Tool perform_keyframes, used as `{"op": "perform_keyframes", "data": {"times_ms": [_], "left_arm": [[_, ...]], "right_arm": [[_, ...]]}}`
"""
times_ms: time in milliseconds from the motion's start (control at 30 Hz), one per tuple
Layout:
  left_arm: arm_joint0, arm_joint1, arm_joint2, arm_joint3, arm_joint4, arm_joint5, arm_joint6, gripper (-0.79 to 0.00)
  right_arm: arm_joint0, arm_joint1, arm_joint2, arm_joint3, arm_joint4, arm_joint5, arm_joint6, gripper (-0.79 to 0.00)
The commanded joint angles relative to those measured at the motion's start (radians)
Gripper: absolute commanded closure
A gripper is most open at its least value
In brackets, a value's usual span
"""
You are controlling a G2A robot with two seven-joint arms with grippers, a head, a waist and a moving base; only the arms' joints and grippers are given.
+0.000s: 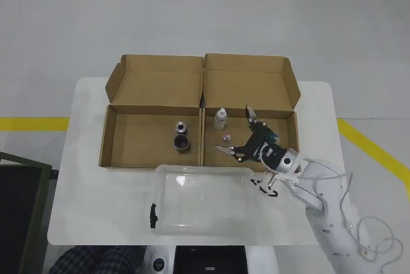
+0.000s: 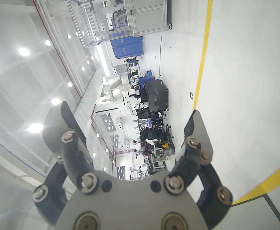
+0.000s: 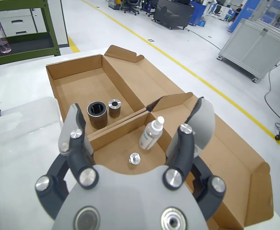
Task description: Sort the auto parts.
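Observation:
Two open cardboard boxes stand side by side on the table. The left box (image 1: 133,137) holds a large dark cylinder (image 1: 182,142) (image 3: 97,115) and a smaller steel bushing (image 1: 181,127) (image 3: 114,108). In the right box (image 1: 284,130) (image 3: 228,152) stand a small white bottle (image 1: 221,118) (image 3: 151,133) and a small metal fitting (image 1: 226,138) (image 3: 134,158). My right gripper (image 1: 238,130) (image 3: 140,116) hangs open above the right box, well above the fitting and bottle, holding nothing. My left gripper (image 2: 130,118) is open and empty, facing the room away from the table.
A clear plastic bin (image 1: 205,202) (image 3: 20,120) with a black latch (image 1: 153,216) sits in front of the boxes near the table's front edge. Both box lids lie open at the back. A green shelf (image 3: 22,25) stands off the table's left side.

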Motion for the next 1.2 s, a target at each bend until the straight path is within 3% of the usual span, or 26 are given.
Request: {"op": "perform_keyframes", "data": {"times_ms": [0,733,1167], "left_arm": [[0.0,0.0,0.0,0.0,0.0,0.0,0.0,-0.785],[0.0,0.0,0.0,0.0,0.0,0.0,0.0,-0.785],[0.0,0.0,0.0,0.0,0.0,0.0,0.0,-0.784]], "right_arm": [[-0.051,0.005,0.036,-0.015,-0.006,0.021,-0.032,-0.785],[-0.511,0.031,0.362,-0.075,0.011,0.182,-0.346,-0.785],[-0.552,0.033,0.388,-0.072,0.013,0.177,-0.365,-0.785]]}}
